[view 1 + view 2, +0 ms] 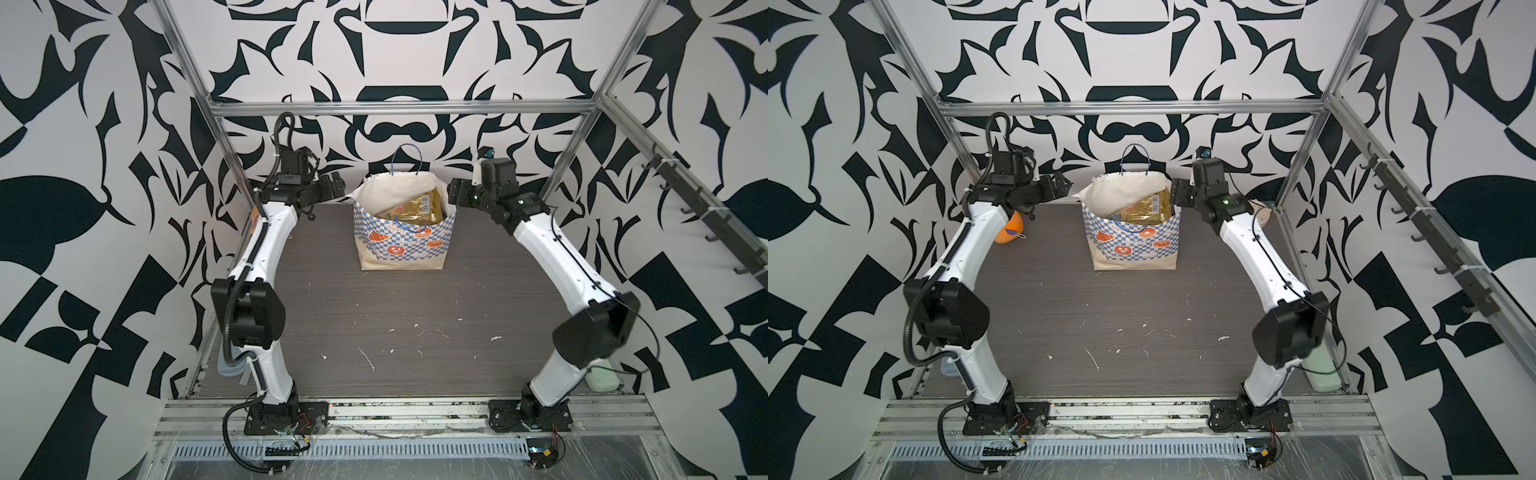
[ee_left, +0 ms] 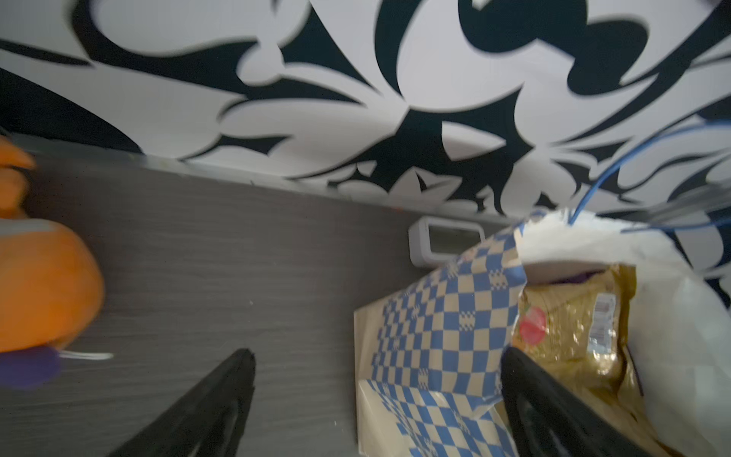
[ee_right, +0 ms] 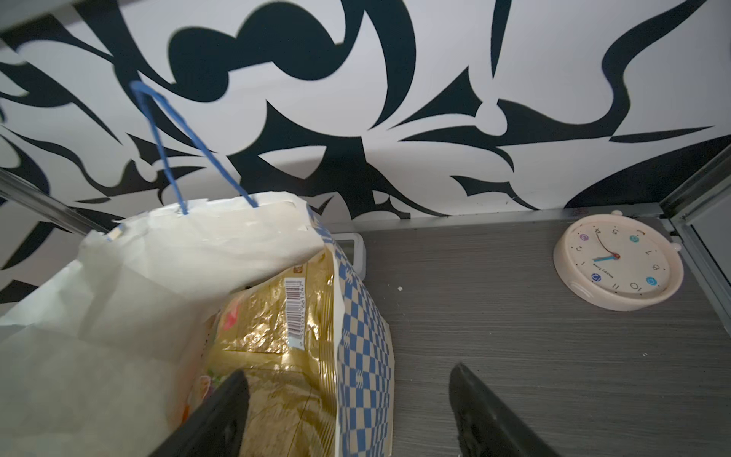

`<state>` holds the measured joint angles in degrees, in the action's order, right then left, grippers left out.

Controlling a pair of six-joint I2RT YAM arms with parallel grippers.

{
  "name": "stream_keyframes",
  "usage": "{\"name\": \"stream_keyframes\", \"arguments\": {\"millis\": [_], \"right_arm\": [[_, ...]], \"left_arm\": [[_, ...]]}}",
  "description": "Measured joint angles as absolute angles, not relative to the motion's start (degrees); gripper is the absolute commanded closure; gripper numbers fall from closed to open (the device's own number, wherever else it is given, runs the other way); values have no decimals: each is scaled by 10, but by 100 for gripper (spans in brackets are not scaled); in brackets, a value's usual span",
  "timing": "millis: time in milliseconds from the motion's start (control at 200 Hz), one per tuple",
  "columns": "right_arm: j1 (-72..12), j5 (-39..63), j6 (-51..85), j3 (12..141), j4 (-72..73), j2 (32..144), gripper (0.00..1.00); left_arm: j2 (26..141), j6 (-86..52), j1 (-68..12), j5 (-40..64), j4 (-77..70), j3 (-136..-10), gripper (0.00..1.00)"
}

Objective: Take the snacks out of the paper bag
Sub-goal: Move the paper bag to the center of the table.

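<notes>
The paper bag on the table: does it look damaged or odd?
Yes. The tall white paper bag with the blue checker band has a ragged, crumpled rim, one wall sagging over the large gold packet inside.

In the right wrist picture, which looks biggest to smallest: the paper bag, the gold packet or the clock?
paper bag
gold packet
clock
The clock lies farther from the camera, so last place is unsure.

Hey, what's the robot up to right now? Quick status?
Left hand, right hand open, flanking the bag. Gold packet on top, none out. Bag wall sags over part of opening.
</notes>
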<state>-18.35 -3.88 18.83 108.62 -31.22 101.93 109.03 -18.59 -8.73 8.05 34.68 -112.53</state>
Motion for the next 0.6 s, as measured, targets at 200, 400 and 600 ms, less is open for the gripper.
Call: {"name": "stream_keyframes", "arguments": {"millis": [200, 400, 600], "right_arm": [[-182, -39, 193, 1290, -446, 1168, 33], [-188, -45, 189, 1428, -533, 1287, 58], [-197, -48, 187, 1455, -559, 1316, 79]], "left_arm": [[1181, -164, -129, 93, 445, -1263, 0], [1250, -160, -141, 89, 505, -1376, 14], [1274, -161, -149, 90, 531, -1393, 43]]}}
